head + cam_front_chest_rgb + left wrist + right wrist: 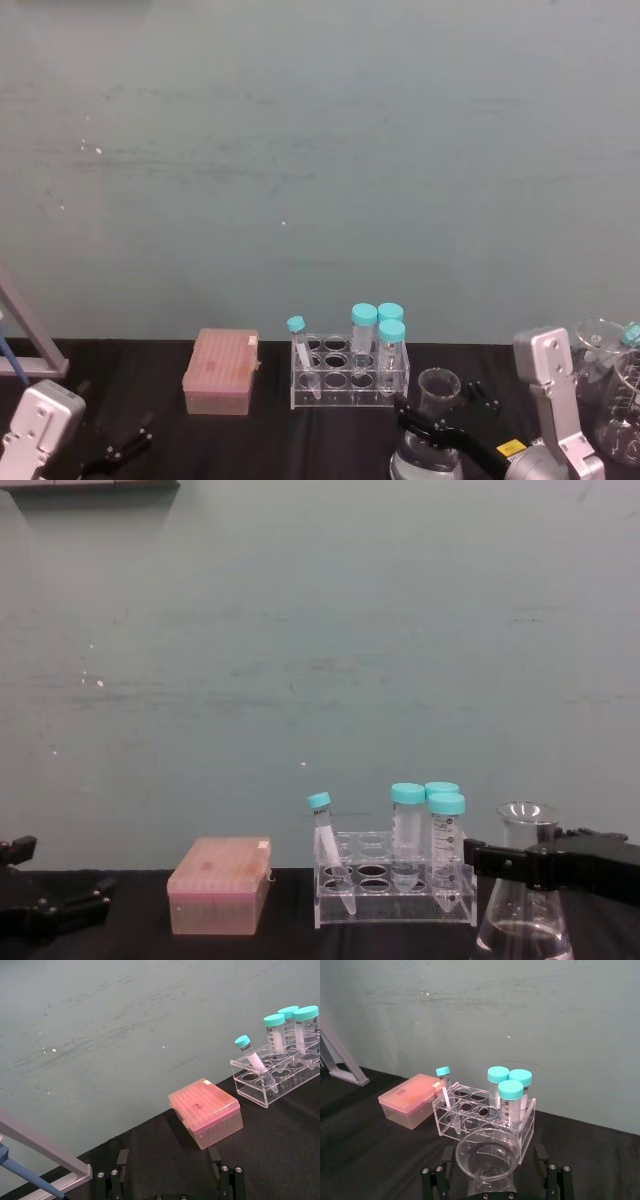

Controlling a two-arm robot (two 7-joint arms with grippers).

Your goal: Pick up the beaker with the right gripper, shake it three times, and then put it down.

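The beaker point(437, 384) is a clear glass conical flask standing on the black tabletop, just right of and nearer than the tube rack. The chest view has the beaker point(523, 920) at the lower right. My right gripper point(441, 404) straddles its neck with its black jaws spread on either side, apart from the glass. From the right wrist the beaker's flared rim point(486, 1156) sits between the spread fingers point(446, 1160) of the right gripper point(493, 1154). The left gripper point(118, 446) rests open low at the table's left, far from the beaker.
A clear rack point(350, 378) holds several teal-capped tubes point(363, 318) at centre. A pink tip box point(221, 372) lies left of it. More glassware point(612, 390) stands at the far right. A grey metal stand leg point(30, 335) rises at the far left.
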